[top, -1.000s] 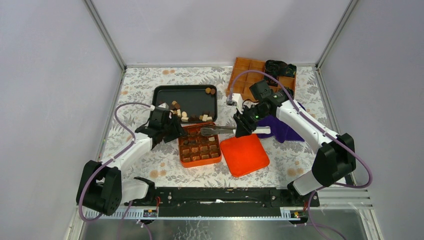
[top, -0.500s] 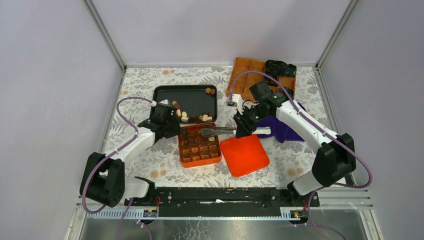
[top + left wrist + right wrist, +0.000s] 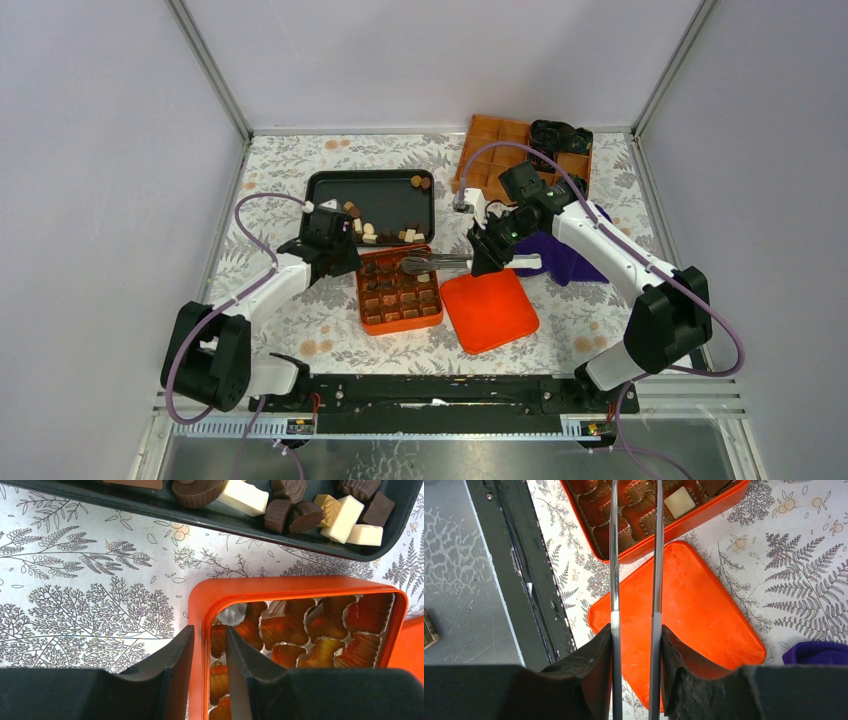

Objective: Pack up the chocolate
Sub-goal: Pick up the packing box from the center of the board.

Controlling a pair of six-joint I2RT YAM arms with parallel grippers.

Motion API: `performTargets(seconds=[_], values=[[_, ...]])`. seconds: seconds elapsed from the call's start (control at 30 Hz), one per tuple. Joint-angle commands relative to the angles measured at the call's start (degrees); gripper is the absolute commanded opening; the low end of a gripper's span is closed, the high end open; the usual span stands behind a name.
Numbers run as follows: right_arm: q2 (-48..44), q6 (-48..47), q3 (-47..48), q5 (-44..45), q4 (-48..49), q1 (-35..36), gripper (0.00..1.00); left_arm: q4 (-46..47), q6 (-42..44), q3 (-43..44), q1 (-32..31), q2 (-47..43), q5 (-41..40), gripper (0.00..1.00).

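Loose chocolate (image 3: 385, 232) (image 3: 295, 505), dark, light brown and cream pieces, lies in a black tray (image 3: 325, 190). More pieces (image 3: 400, 295) sit in the cups of an orange box (image 3: 361, 300) (image 3: 300, 582), among them a white square (image 3: 679, 501). My left gripper (image 3: 345, 258) (image 3: 209, 632) straddles the box's left wall, one finger outside and one inside, jaws narrow and still closing on that wall. Metal tongs (image 3: 430, 263) (image 3: 614, 555) are held in my shut right gripper (image 3: 482, 260) (image 3: 635, 632). Their tips reach over the far end of the box.
The box's orange lid (image 3: 488, 308) (image 3: 704, 605) lies flat just right of the box, under my right wrist. A purple cloth (image 3: 565, 255) (image 3: 816, 652) is beside it. An orange divided tray (image 3: 495, 150) with black-and-green bundles (image 3: 560, 135) stands at the back right.
My left gripper has shifted slightly left onto the box's left wall and its jaws have narrowed around it. The right arm and tongs have not moved.
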Motion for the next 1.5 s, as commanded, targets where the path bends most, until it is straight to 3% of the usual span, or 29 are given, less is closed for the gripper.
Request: performTargets(seconds=[0.0,0.4,0.7,1.2,1.47], values=[[-2.2,-0.6,0.9,-1.8,0.2,0.0,0.1,1.0,1.0,0.9,-0.1,0.6,-1.7,0.35],[-2.6,-1.0,0.6,-1.4,0.0,0.0,0.1,1.7,1.1,1.1,-0.1,1.1,-1.8,0.11],[-3.0,-1.1,0.8,-2.0,-0.3,0.0,0.1,1.8,0.8,1.0,-0.1,-1.2,-3.2,0.0],[-5.2,-2.7,2.6,-1.5,-1.7,-0.2,0.1,6.8,2.1,-2.4,-0.5,-9.4,-5.9,0.0],[-4.1,-4.0,8.0,-2.1,-5.4,-0.3,0.1,10.6,2.7,-5.6,-1.9,-15.9,-9.6,0.0]])
